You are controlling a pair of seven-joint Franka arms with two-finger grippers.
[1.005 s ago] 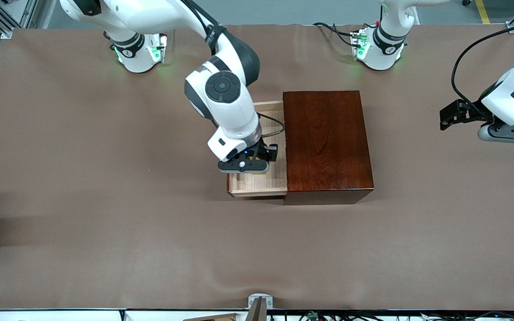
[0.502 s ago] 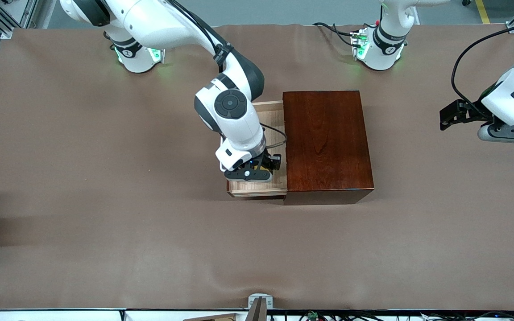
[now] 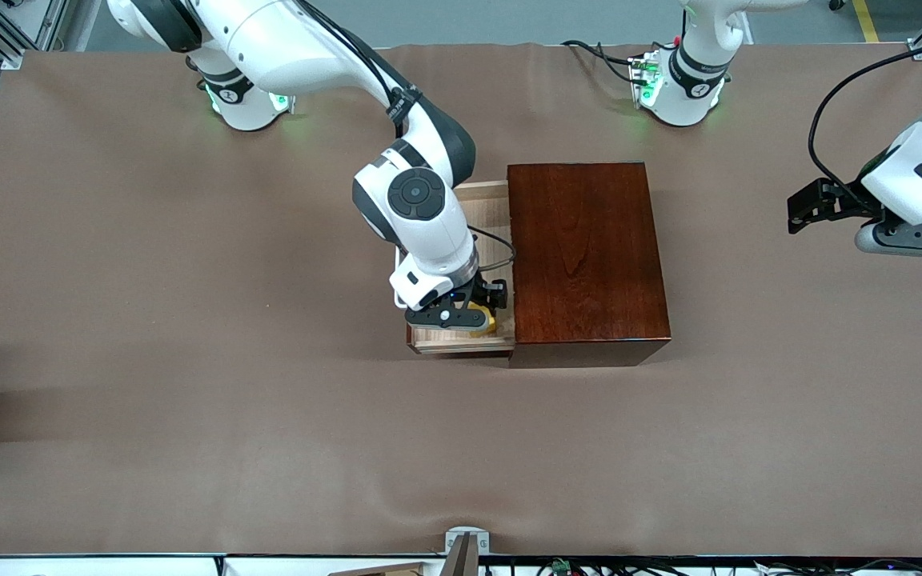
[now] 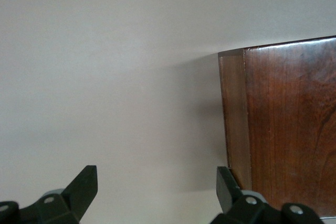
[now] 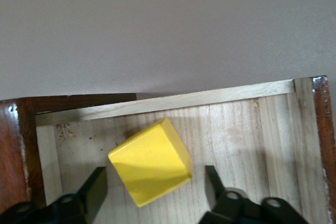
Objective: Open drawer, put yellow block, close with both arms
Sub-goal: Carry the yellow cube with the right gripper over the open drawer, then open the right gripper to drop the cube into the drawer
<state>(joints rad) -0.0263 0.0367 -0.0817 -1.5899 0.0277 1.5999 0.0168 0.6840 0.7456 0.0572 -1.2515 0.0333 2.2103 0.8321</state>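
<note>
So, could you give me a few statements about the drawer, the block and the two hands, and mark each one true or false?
1. The drawer is pulled out of the box. True.
2. The block lies on the table beside the box. False: it sits in the drawer.
3. The right hand is clamped on the block. False: its fingers stand apart on either side of the block.
4. The left hand is open, over the table near the box. True.
5. The block lies tilted against the drawer's walls. True.

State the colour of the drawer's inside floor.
Pale, light-grained wood; the drawer shows it best in the right wrist view.
</note>
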